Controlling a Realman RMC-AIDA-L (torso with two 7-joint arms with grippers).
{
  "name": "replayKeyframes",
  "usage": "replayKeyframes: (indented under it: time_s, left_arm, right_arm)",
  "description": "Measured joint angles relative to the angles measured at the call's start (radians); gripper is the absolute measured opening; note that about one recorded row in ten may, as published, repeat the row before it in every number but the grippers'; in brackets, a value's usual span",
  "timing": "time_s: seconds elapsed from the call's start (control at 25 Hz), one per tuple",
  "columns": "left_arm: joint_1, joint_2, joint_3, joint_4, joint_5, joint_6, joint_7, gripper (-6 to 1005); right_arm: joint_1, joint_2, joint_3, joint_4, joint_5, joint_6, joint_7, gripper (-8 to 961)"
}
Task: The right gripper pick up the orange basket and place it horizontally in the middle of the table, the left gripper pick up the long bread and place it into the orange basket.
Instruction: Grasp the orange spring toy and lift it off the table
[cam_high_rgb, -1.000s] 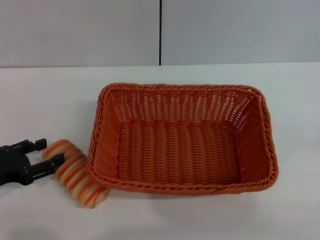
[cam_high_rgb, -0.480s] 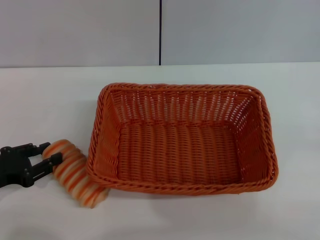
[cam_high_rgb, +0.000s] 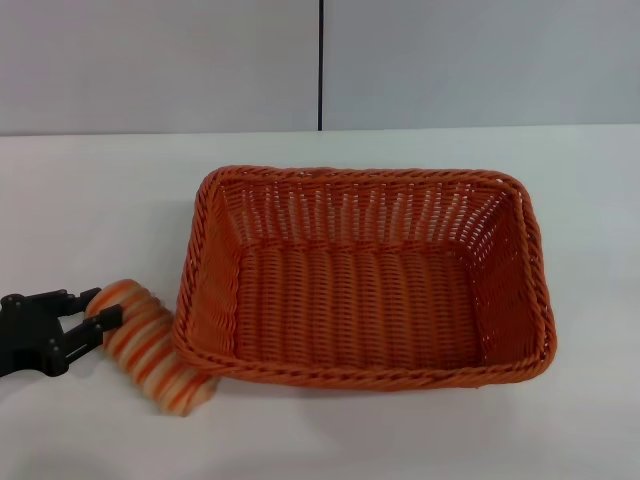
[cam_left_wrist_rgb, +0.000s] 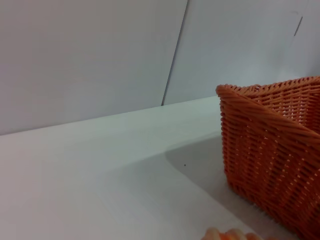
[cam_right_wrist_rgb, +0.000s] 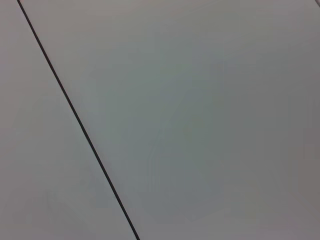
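Observation:
The orange basket (cam_high_rgb: 360, 280) lies lengthwise across the middle of the white table (cam_high_rgb: 100, 190), empty; one of its corners also shows at the right of the left wrist view (cam_left_wrist_rgb: 272, 150). The long bread (cam_high_rgb: 150, 345), striped cream and orange, lies slanted on the table against the basket's front left corner. Only its tip (cam_left_wrist_rgb: 225, 235) shows in the left wrist view. My left gripper (cam_high_rgb: 100, 307) is at the bread's far left end, closing, with its fingertips at that end of the loaf. The right gripper is out of view.
A grey wall with a dark vertical seam (cam_high_rgb: 320, 65) stands behind the table. The right wrist view shows only that wall and seam (cam_right_wrist_rgb: 80, 125). Bare tabletop lies to the right of the basket (cam_high_rgb: 600, 250) and in front of it.
My left gripper has stayed at the bread's end, its fingers a little closer together. Bread and basket have stayed put.

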Motion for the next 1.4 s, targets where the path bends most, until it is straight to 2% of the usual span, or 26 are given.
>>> replayKeyframes:
  time_s: [0.2,0.6,0.76,0.84,0.96,1.04,1.24,1.28,1.4]
  left_arm:
    - [-0.002,0.000,0.000,0.000,0.000,0.000,0.000,321]
    - [0.000,0.007,-0.025,0.000,-0.007,0.000,-0.011,261]
    - [-0.001,0.008,-0.099,0.004,-0.008,0.002,-0.011,244]
    - [0.000,0.006,-0.184,0.009,-0.008,0.003,-0.011,236]
    - [0.001,0.006,-0.230,0.009,-0.009,0.001,-0.009,218]
    - [-0.002,0.007,-0.335,0.010,-0.009,-0.003,-0.005,201]
    - [-0.006,0.009,-0.401,0.011,-0.020,0.011,-0.006,176]
    - [-0.008,0.009,-0.444,0.011,-0.068,0.046,-0.008,174]
    - [-0.006,0.006,-0.446,0.008,-0.143,0.107,-0.017,168]
  right_arm:
    - [0.002,0.000,0.000,-0.001,0.000,-0.002,0.000,545]
    - [0.004,0.001,0.000,-0.002,0.000,-0.002,-0.001,545]
    - [0.007,0.002,0.000,-0.003,0.000,-0.002,-0.001,546]
    - [0.007,0.002,0.000,-0.004,0.000,-0.002,-0.001,546]
    - [0.008,0.002,0.000,-0.006,0.000,-0.002,-0.001,546]
    - [0.010,0.002,0.000,-0.008,0.000,-0.004,-0.001,546]
    - [0.011,0.002,0.000,-0.008,0.000,-0.006,-0.001,546]
    - [0.011,0.002,0.000,-0.008,0.000,-0.006,-0.001,546]
    - [0.010,0.002,0.000,-0.008,0.000,-0.006,-0.001,546]
